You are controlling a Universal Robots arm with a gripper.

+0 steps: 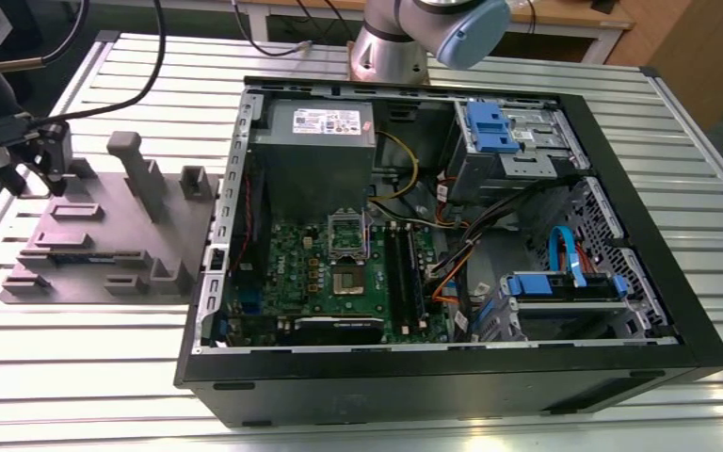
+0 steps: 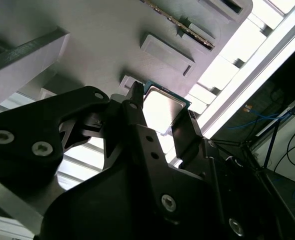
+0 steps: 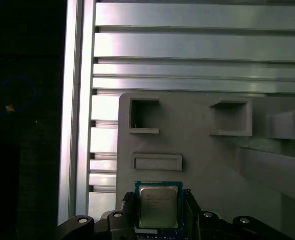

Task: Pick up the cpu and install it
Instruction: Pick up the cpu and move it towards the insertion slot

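Observation:
The cpu (image 3: 159, 207) is a small square chip with a silvery top and a thin green rim. It sits between the two black fingers of my gripper (image 3: 160, 212), which is shut on its opposite edges. In the second wrist view the cpu (image 2: 162, 107) hangs a little above the grey fixture (image 2: 87, 40), held in my gripper (image 2: 162, 112). In the exterior view my gripper (image 1: 35, 174) is over the far corner of the grey fixture (image 1: 110, 235), on the exterior view's left. The open socket (image 1: 346, 275) lies on the green motherboard inside the computer case (image 1: 450, 367).
The grey fixture has upright posts (image 1: 129, 165) and empty pockets (image 3: 144, 115). A grey power supply (image 1: 317, 141), blue drive cages (image 1: 500, 127) and loose cables (image 1: 462, 254) crowd the case. The slatted metal table (image 1: 72, 358) surrounds everything. The arm's base (image 1: 393, 47) stands behind the case.

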